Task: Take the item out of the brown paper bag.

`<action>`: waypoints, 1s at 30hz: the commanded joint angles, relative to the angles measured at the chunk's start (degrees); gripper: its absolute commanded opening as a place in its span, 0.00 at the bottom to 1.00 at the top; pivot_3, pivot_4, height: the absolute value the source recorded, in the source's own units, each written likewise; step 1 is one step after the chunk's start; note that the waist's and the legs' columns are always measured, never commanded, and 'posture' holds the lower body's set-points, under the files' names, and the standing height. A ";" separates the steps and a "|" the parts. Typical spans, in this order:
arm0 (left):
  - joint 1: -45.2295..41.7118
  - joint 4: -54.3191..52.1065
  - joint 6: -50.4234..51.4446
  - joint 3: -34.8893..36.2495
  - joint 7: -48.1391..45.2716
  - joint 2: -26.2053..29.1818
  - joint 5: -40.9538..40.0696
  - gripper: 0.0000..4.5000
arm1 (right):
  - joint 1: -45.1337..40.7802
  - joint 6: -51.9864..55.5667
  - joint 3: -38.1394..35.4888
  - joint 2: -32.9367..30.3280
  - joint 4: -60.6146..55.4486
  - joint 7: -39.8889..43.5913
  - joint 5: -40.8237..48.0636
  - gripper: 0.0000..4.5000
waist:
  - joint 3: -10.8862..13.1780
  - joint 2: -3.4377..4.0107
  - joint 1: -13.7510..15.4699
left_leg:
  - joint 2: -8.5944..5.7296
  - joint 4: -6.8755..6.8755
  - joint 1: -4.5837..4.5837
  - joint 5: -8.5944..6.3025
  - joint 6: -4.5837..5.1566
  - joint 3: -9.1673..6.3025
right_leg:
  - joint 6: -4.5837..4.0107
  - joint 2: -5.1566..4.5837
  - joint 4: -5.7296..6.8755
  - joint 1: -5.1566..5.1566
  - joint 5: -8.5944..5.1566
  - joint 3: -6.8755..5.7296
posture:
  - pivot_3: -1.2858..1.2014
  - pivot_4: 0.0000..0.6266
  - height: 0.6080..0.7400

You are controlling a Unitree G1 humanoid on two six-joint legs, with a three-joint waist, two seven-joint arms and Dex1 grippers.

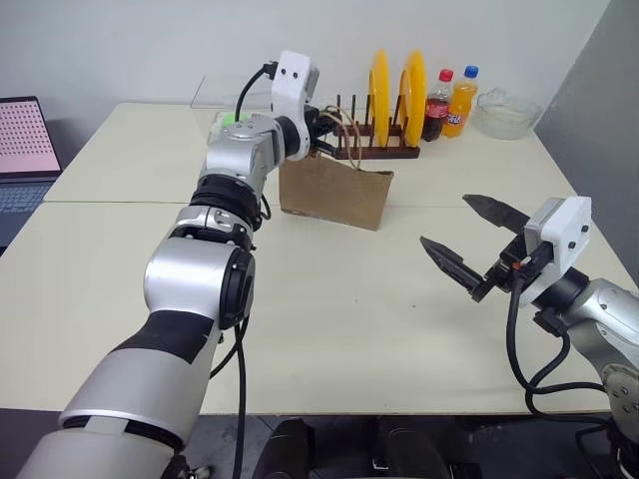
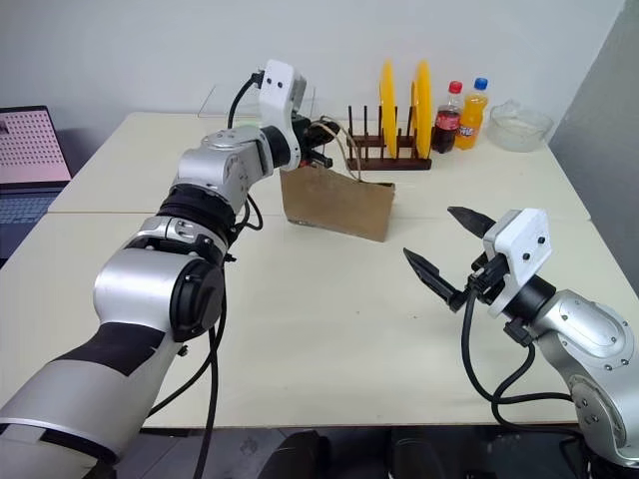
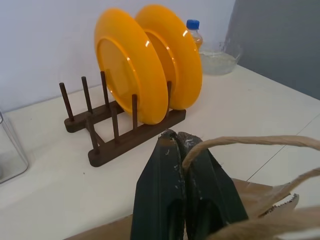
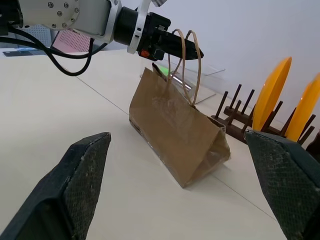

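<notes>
Two pincers in play. Your left pincer point(image 4: 192, 51) is clamped on the cord handles point(image 4: 191, 60) of the brown paper bag point(image 1: 334, 190), holding them up above the bag's mouth. Your right pincer point(image 1: 477, 246) hangs over the near right of the counter point(image 1: 329, 329), well apart from the bag, with its black fingers spread wide and nothing between them.

The bag sits mid-counter, just in front of the plate rack point(image 1: 374, 150) with its two yellow plates point(image 3: 150, 65); two drink bottles point(image 1: 449, 100) and a clear bowl point(image 1: 507, 112) stand further right.

Handling, my guess:
- Bag is thin creased kraft paper: soft, light, will collapse or slide if you push on it. Keep the handles taut so the mouth stays open.
- You can't see the item; presumably it's inside. Expect something small and light, since the bag isn't bulging much.
- Go in from the top with the right pincer and take it across its sides; if it's smooth plastic it may slip, so close fully before lifting.

Looks: the bag is plain brown, wrinkled, wedge-shaped from the side, with tan cord loops and its top edge ragged by the handles. A bit of green shows behind the bag in the right wrist view; can't tell what it is.
</notes>
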 commanded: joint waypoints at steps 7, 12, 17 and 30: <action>-0.42 -4.13 0.00 -0.67 -0.54 0.28 1.71 0.00 | -1.09 -1.30 0.38 0.50 -2.65 -1.66 0.54 1.00 | 0.00 0.00 0.00 | 0.00 0.01 0.02 0.00 0.00 0.01 | 0.00 0.00 0.04 0.00 0.00 0.02 | 0.52 0.24 1.00; -0.97 -5.74 1.80 -0.48 -0.77 1.06 1.76 0.00 | -1.55 -1.31 0.84 0.70 -2.50 -2.06 0.60 1.00 | 0.00 0.00 -0.01 | 0.00 0.01 0.03 0.00 0.00 0.02 | 0.00 0.00 0.06 0.00 0.00 0.02 | 0.52 0.24 1.00; -1.58 -7.46 3.80 -0.36 -0.77 1.40 1.52 0.00 | -1.89 -1.72 1.31 1.03 -2.03 -2.06 0.54 1.00 | 0.00 0.00 0.00 | 0.00 0.02 0.03 0.00 0.00 0.01 | 0.00 0.00 0.08 0.00 0.00 0.02 | 0.52 0.24 1.00; 1.50 -11.30 6.63 -2.02 -2.55 1.76 2.26 0.35 | -2.88 -2.61 2.93 1.60 -0.93 -2.00 -0.08 1.00 | 0.00 0.00 -0.03 | -0.04 0.06 0.18 0.00 0.00 0.08 | 0.00 -0.02 0.41 -0.01 -0.01 0.12 | 0.52 0.24 1.00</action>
